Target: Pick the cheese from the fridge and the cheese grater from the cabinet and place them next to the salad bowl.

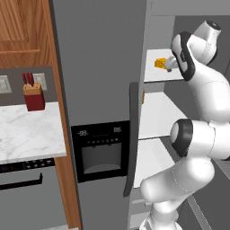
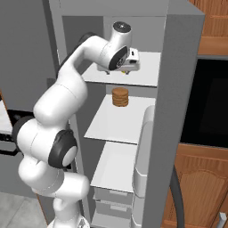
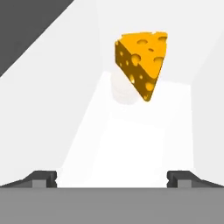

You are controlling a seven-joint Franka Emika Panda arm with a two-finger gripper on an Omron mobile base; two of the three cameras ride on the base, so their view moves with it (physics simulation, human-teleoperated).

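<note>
Left base view: arm half-hides cheese (image 1: 160, 63).

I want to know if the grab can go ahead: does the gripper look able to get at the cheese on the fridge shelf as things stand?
Probably yes. The gripper is open and pointed at the cheese, which lies ahead on the white shelf with nothing between them. It has not yet closed in on the wedge.
</note>
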